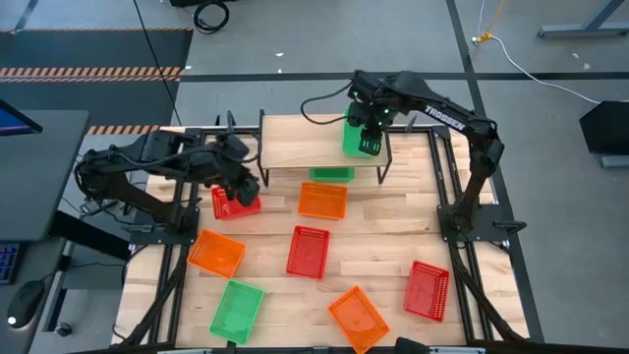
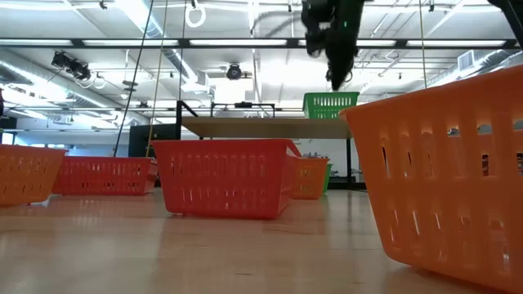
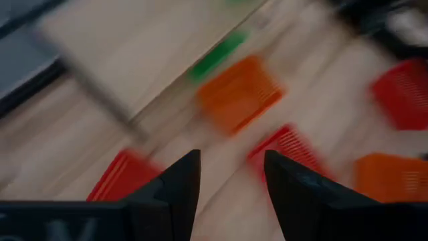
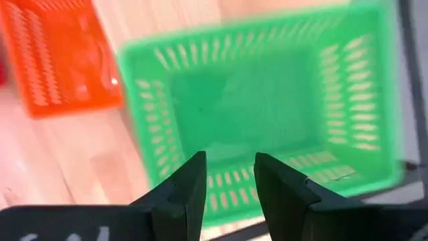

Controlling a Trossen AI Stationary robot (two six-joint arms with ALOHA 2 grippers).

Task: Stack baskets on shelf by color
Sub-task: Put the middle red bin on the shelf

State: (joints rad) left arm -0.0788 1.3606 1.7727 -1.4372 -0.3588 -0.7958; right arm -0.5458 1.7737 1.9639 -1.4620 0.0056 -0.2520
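The shelf (image 1: 300, 143) (image 2: 261, 128) stands at the table's far side. One green basket (image 1: 350, 143) (image 2: 331, 104) (image 4: 267, 100) sits upright on the right end of its top board. My right gripper (image 1: 369, 126) (image 2: 335, 77) (image 4: 229, 161) hangs just above that basket, open and holding nothing; the low view shows its fingertips clear of the rim. My left gripper (image 1: 241, 187) (image 3: 232, 157) hovers open and empty over a red basket (image 1: 236, 204) (image 3: 124, 177) on the table, left of the shelf. A second green basket (image 1: 331, 174) rests on the table under the shelf.
On the table lie an orange basket (image 1: 322, 200) before the shelf, an orange one (image 1: 216, 252) at left, a red one (image 1: 308, 252) mid-table, and a green one (image 1: 237, 309), an orange one (image 1: 358, 317) and a red one (image 1: 428, 290) along the near edge. The shelf top's left part is bare.
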